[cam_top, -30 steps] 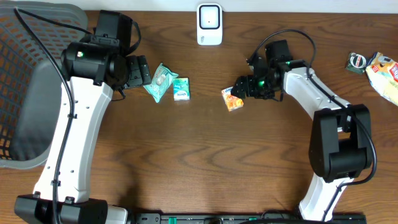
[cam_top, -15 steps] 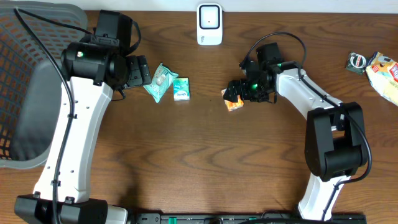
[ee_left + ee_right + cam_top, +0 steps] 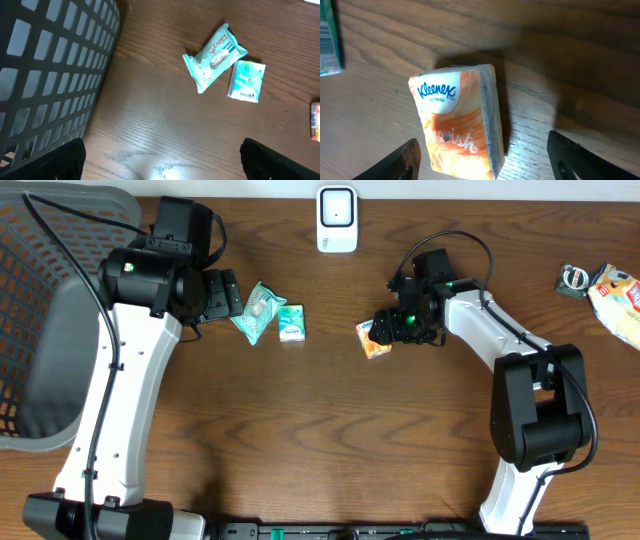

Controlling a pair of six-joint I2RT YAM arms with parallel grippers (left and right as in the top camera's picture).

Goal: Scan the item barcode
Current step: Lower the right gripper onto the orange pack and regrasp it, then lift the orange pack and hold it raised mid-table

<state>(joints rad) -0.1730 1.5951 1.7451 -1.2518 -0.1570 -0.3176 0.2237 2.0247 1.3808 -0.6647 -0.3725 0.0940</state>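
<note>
Currently, the orange tissue pack [image 3: 457,120] is straddled untouched by the wide-spread right gripper [image 3: 482,157]; the left gripper [image 3: 162,160] is likewise held wide.

A dark mesh basket [image 3: 40,330] sits at the left edge of the wooden table [image 3: 330,440]. Toward the middle, a teal wipes pack [image 3: 257,311] lies tilted on the wood. A small green tissue pack [image 3: 291,323] lies just beside it on the right, the two nearly touching. At the far right edge, well apart from these, a dark packet [image 3: 576,279] lies beside a yellow bag [image 3: 622,302] that runs partly out of view.
</note>
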